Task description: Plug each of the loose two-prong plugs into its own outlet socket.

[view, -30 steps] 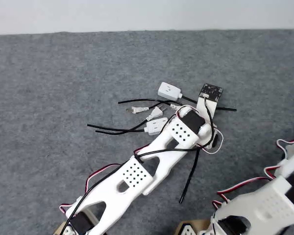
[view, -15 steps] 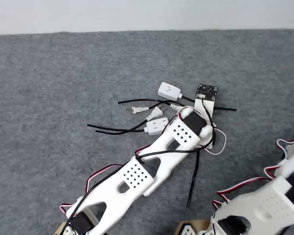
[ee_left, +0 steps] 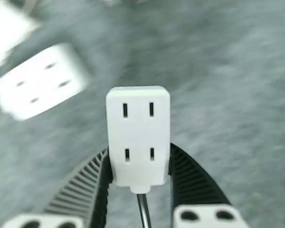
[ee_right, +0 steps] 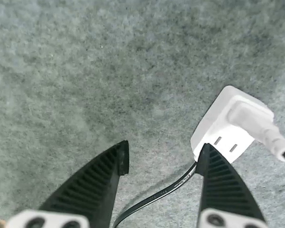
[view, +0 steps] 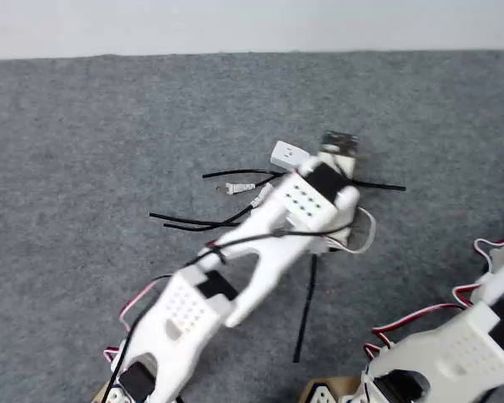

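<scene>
One seated plug (ee_right: 247,116) apparent; loose plug (view: 238,187) outstanding. Left tool (ee_left: 138,156) grips outlet block (ee_left: 138,133); right tool (ee_right: 165,147) wide, empty.

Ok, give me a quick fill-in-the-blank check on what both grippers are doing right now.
1. The left gripper is shut on a white outlet block whose face shows ____ slots.
2. The right gripper hangs over the grey mat with its fingers ____.
3. The cord lying on the mat between the right gripper's fingers is ____ in colour.
Missing words: four; open; black.
</scene>
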Robot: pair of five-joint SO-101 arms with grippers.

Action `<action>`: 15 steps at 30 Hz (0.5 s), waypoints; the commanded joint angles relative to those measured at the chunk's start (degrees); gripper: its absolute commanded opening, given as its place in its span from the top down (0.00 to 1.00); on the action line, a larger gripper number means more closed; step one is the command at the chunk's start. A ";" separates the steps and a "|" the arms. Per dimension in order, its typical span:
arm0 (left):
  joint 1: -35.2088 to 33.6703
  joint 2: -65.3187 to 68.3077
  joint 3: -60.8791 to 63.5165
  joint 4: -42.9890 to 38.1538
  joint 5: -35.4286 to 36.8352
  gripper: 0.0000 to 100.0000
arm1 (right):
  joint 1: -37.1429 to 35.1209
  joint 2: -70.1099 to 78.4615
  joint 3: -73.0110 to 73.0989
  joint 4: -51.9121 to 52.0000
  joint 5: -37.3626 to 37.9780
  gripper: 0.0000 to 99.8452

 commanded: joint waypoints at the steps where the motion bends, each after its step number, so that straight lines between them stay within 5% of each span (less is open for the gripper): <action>1: -5.71 -10.81 17.01 -5.45 -0.70 0.99 | -0.84 -1.45 -0.62 0.66 0.00 0.77; 15: -9.58 -41.76 73.01 -38.59 -4.31 0.99 | -6.02 -1.45 -0.88 1.80 -4.22 0.77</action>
